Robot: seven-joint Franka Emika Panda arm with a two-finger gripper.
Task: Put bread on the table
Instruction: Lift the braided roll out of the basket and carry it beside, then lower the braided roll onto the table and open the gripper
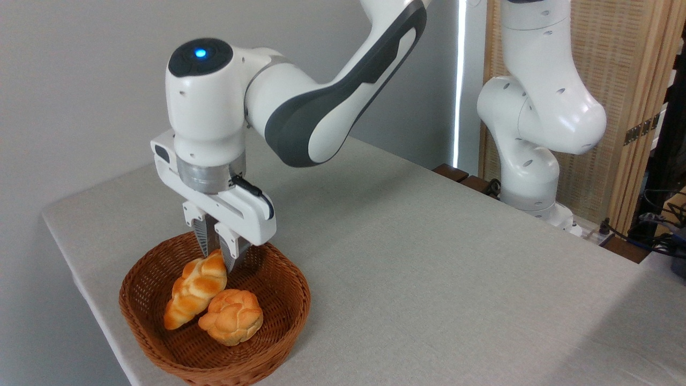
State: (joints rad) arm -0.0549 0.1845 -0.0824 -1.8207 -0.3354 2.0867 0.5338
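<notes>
The bread, a long braided golden-orange loaf, lies slanted in the brown wicker basket at the front left of the table. My gripper points down at a slight tilt into the basket. Its two fingers stand close together and pinch the loaf's upper, far end. The loaf's lower end still rests on the basket floor. A small round knotted bun lies beside the loaf, touching its right side.
The basket sits near the table's front-left edge. The arm's white base stands at the table's far right edge, with cables and a wooden screen behind it. Grey-beige cloth stretches right of the basket.
</notes>
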